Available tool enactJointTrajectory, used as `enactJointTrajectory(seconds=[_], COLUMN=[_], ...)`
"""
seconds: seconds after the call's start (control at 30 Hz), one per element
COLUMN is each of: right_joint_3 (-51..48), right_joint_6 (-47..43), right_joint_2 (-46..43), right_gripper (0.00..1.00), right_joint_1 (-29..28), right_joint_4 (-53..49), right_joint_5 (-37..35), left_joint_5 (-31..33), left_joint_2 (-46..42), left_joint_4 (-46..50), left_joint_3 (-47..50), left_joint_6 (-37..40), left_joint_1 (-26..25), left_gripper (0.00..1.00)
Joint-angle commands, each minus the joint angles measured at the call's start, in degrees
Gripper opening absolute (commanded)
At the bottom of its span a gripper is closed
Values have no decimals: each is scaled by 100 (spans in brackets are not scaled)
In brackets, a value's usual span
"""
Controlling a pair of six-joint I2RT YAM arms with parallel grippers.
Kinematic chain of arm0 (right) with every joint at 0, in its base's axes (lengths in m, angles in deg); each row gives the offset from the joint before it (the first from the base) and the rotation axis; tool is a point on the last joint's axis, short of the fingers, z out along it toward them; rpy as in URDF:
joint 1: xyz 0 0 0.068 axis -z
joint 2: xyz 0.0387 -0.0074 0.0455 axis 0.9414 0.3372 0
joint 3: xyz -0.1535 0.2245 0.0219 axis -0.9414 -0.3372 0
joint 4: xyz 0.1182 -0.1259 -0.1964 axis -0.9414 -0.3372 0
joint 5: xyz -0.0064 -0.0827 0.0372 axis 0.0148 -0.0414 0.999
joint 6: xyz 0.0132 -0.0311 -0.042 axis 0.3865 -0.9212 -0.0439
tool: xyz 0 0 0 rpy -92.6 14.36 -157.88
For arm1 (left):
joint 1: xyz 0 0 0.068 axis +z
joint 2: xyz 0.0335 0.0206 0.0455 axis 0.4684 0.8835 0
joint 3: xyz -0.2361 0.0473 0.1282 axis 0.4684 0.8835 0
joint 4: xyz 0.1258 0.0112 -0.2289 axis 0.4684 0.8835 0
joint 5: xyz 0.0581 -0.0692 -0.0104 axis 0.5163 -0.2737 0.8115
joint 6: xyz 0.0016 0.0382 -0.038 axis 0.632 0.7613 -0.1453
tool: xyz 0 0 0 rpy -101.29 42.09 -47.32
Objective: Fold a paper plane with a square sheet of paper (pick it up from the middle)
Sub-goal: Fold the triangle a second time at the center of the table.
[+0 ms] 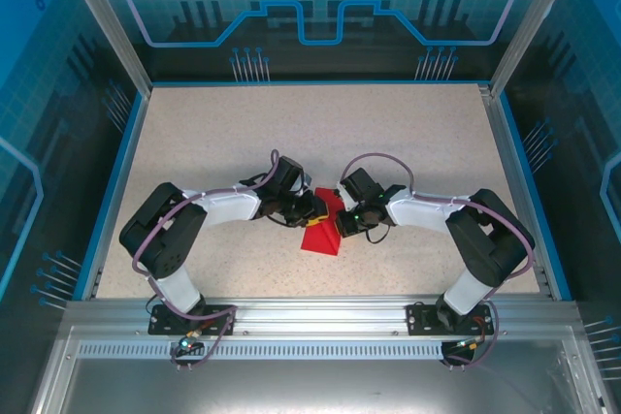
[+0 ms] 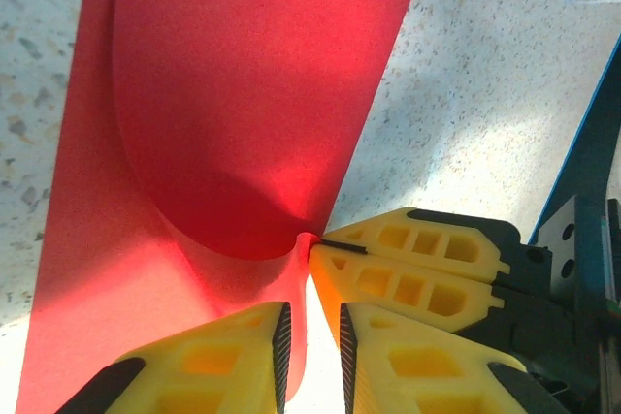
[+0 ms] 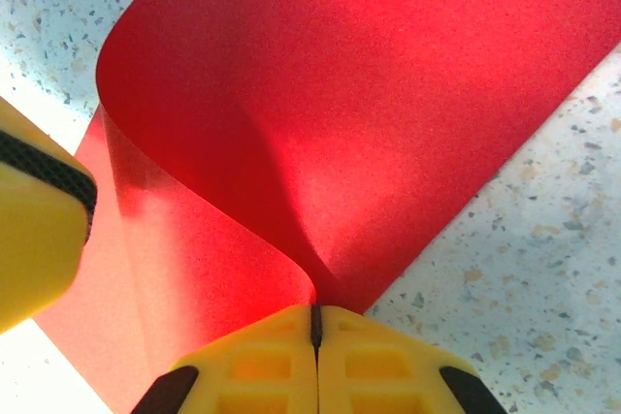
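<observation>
From above, both arms reach to the middle of the tabletop (image 1: 408, 133). The square sheet of paper (image 1: 320, 238) lies there, with the left tool (image 1: 312, 208) and right tool (image 1: 341, 219) meeting at its middle.

Over to the left wrist: the left tool (image 2: 312, 315) has its jaws slightly parted, light showing in the gap, clamping nothing. The paper (image 2: 243, 94) arches over its own flat lower layer, and just beside it the right tool (image 2: 316, 245) nips the edge of the curl.

Right wrist now: the right tool (image 3: 315, 317) is pressed tight on that red edge (image 3: 388, 94), and one finger (image 3: 34, 239) of the left tool sits at the left.
</observation>
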Motion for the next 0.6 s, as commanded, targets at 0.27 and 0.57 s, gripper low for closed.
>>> enactJointTrajectory(seconds=[0.27, 0.57], right_joint_3=[93, 116], right_joint_6=[14, -7], right_joint_2=[46, 102], right_gripper=[5, 5], right_joint_1=[-65, -56], right_joint_4=[103, 84], right_joint_5=[42, 0], left_joint_5=[-184, -180], left_joint_2=[53, 279], left_joint_4=[-487, -568], left_joint_3=[75, 111], left_joint_6=[-236, -216], left_joint_1=[-47, -47], left_gripper=[24, 24])
